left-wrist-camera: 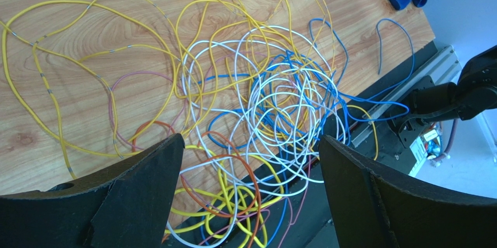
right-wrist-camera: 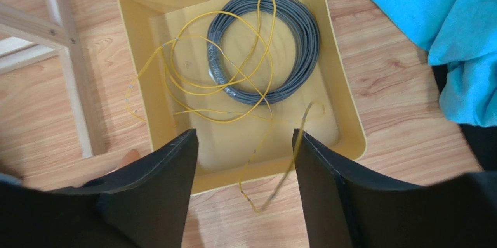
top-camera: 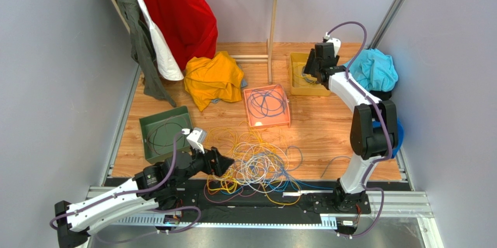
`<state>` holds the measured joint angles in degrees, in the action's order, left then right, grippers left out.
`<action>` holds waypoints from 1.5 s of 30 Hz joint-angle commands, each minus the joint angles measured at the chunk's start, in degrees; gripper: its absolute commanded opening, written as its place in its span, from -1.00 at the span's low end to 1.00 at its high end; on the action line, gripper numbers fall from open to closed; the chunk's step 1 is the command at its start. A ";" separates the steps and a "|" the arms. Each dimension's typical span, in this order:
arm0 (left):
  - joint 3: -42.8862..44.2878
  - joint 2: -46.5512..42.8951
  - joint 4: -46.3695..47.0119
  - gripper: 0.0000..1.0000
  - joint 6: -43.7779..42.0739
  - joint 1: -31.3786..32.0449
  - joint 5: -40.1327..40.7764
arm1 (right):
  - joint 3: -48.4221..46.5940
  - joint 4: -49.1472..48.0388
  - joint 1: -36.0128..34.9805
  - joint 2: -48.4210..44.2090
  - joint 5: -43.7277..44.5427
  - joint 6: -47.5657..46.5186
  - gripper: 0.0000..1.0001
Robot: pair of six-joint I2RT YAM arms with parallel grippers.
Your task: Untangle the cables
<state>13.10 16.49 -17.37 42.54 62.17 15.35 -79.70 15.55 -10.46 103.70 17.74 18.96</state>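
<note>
Hovering wide apart and gripping nothing: left fingers [top-camera: 221,163], low over the near end of the tangled cables [left-wrist-camera: 274,102]. Under and between them, white, yellow, blue and orange loops piled across each other at the near edge of the desk [top-camera: 326,134], partly over the black rail [top-camera: 303,192] at the front. Farther out, long yellow loops lying loose on the wood.

Also spread open, holding nothing: right fingers [top-camera: 312,70], above the near wall of a yellow tray [right-wrist-camera: 344,114] at the far right of the desk. Between them a thin yellow wire [right-wrist-camera: 291,160], blurred, crossing the near rim of the tray; touching a finger or not, cannot tell. Inside the tray a grey coil [right-wrist-camera: 303,44], with a yellow cable [right-wrist-camera: 192,85] looped loosely over it.

Near the middle of the desk, an orange tray [top-camera: 249,94] with blue cable [top-camera: 267,105] coiled inside. At the left, a green tray [top-camera: 153,152] with a dark cable [top-camera: 163,134]. Just right of the yellow tray, a turquoise cloth [top-camera: 373,68]. Left of the orange tray and a bit farther back, an orange-yellow cloth [top-camera: 213,79].
</note>
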 commanded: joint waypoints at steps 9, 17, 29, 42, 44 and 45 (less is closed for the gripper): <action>2.28 -1.64 -0.47 0.86 2.19 0.14 -0.32 | 19.22 -2.90 -4.66 -27.31 -1.56 8.81 0.43; 2.89 -1.20 -1.09 0.86 3.33 0.14 0.02 | 40.38 -4.83 -29.81 -49.87 2.02 12.33 0.29; 3.16 0.47 -1.71 0.85 4.12 0.06 0.91 | 55.53 -2.27 -47.55 -53.88 15.22 19.89 0.27; 2.54 0.56 -1.53 0.85 4.48 0.14 -0.15 | 55.18 -15.11 -42.01 -36.64 9.51 19.89 -0.40; 2.63 0.47 -1.97 0.85 4.48 0.14 -0.24 | 54.39 -13.28 -42.36 -38.82 9.25 19.89 -1.00; 2.63 0.21 -2.23 0.86 4.39 0.14 -0.06 | 53.34 -12.05 -43.06 -43.10 10.03 19.71 -1.00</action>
<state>14.44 17.08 -19.57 46.35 62.17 15.57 -23.94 6.15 -52.69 67.13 27.31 38.11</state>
